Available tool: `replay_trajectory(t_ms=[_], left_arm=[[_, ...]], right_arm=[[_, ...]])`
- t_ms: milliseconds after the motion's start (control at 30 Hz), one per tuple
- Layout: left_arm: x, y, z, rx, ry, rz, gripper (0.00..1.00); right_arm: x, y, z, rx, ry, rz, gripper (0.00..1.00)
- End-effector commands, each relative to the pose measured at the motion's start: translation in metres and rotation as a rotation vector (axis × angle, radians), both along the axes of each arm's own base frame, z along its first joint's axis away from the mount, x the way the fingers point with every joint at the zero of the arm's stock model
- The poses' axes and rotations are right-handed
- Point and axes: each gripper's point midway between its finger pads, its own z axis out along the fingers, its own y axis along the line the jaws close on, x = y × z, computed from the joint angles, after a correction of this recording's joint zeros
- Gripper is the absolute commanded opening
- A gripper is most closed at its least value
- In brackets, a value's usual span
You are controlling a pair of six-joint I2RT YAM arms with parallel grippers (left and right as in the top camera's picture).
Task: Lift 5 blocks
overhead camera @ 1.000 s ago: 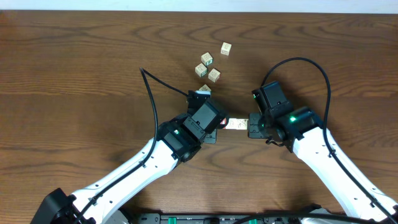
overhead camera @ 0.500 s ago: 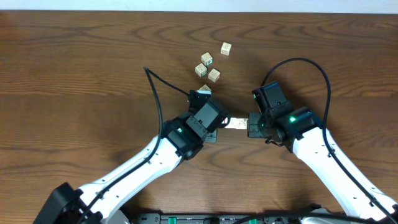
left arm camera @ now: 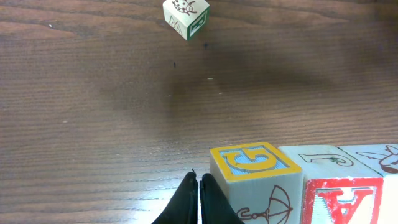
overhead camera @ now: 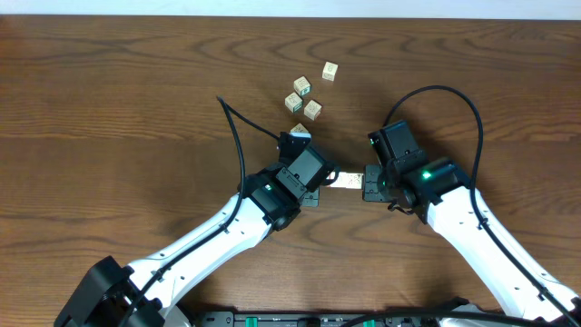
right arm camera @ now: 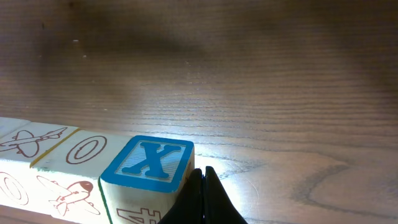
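- The left gripper and right gripper, jaws fully closed and empty, are squeezing a row of small wooden alphabet cubes end-to-end at overhead centre.
- Whether the row is already lifted is unclear; clearance above the dark wooden table is unclear.

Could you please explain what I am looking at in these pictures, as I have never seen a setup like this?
These are two robot arms at a wooden table. The overhead picture looks straight down: the left arm and the right arm meet in the middle. The other two pictures come from a small camera on each wrist, looking along its jaws. Both pairs of jaws are shut, and they seem to squeeze a short row of letter blocks between them, one pair at each end: a yellow G block at the left arm's end, a blue X block at the right arm's. Whether the row is off the table I cannot tell. Some loose blocks lie further back.
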Motion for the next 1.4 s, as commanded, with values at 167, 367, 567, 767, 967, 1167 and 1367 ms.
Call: replay_trajectory(t_ms=[167, 367, 567, 767, 967, 1167, 1367], left_arm=[[-0.054, -0.104, 0.039, -0.38, 0.132, -0.346, 0.07], [-0.06, -0.11, 0.043, -0.409, 0.146, -0.396, 0.07], [-0.065, -0.12, 0.051, -0.455, 0.142, -0.46, 0.07], [-0.067, -0.123, 0.054, -0.463, 0.134, -0.496, 0.07], [-0.068, -0.122, 0.053, -0.454, 0.128, -0.51, 0.07], [-0.069, -0.12, 0.048, -0.442, 0.137, -0.512, 0.07], [-0.069, -0.12, 0.048, -0.448, 0.135, -0.514, 0.07]], right_arm=[[-0.038, 0.103, 0.035, 0.483, 0.147, 0.264, 0.01], [-0.039, 0.104, 0.035, 0.489, 0.149, 0.268, 0.01], [-0.04, 0.106, 0.036, 0.499, 0.152, 0.273, 0.01], [-0.04, 0.106, 0.036, 0.5, 0.151, 0.274, 0.01], [-0.039, 0.106, 0.037, 0.5, 0.147, 0.278, 0.01], [-0.036, 0.109, 0.04, 0.515, 0.13, 0.286, 0.01], [-0.037, 0.12, 0.049, 0.581, 0.128, 0.318, 0.01]])
